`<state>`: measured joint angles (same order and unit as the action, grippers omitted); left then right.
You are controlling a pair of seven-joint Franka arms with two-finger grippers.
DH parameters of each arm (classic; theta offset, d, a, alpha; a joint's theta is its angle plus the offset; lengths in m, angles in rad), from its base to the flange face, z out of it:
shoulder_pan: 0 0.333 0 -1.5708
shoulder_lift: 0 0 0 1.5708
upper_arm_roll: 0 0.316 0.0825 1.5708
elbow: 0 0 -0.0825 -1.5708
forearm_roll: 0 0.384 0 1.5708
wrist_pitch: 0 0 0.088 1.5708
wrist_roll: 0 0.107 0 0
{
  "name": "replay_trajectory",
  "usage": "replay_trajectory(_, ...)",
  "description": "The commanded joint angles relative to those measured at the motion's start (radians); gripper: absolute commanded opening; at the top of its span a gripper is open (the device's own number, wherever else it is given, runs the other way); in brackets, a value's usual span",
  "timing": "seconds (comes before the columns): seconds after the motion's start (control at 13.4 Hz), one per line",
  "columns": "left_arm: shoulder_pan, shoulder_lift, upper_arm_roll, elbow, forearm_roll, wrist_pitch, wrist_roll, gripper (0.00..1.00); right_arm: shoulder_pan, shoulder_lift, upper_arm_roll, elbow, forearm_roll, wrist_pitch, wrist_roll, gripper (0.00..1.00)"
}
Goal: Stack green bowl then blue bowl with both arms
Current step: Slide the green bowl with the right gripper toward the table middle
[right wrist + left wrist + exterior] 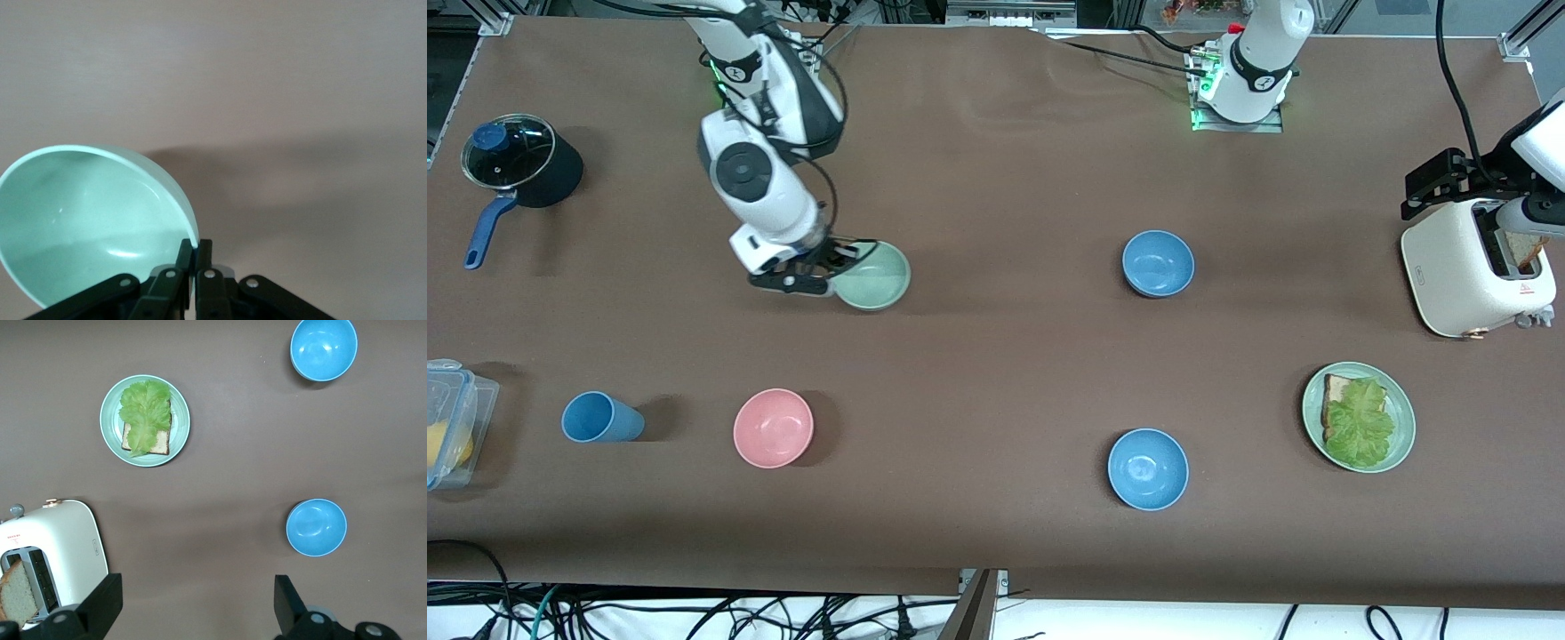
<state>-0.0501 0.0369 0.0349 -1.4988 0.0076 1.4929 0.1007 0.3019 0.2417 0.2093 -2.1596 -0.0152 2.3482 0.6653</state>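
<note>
The green bowl (873, 276) is pinched at its rim by the right tool (195, 257) — tilted over the counter (996, 373). The left tool (193, 603) hangs spread wide over the toaster (1476, 267); no writing is readable.

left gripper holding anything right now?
No. In the left wrist view the left gripper is open with only bare table between its fingers, up near the toaster.

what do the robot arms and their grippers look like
Both are white jointed arms with round black-capped joints and black cables, and green lights glow near their bases. The right gripper and the left gripper are black, with two slim fingers each on linkage bars with small silver rivets.
</note>
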Motion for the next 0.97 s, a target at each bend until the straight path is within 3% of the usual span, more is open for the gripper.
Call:
replay_trajectory(0.0,0.010,0.006,0.000,0.015,-0.031,-0.005,0.019,1.00,0.084,0.118,0.001,0.154,0.006,-0.020,0.133,0.00)
replay_trajectory(0.37,0.010,0.006,0.000,0.015,-0.031,-0.005,0.019,1.00,0.152,0.234,0.001,0.256,0.009,-0.020,0.233,0.00)
replay_trajectory(0.89,0.010,0.011,-0.001,0.015,-0.031,-0.005,0.019,1.00,0.207,0.312,0.002,0.328,0.021,-0.020,0.306,0.00)
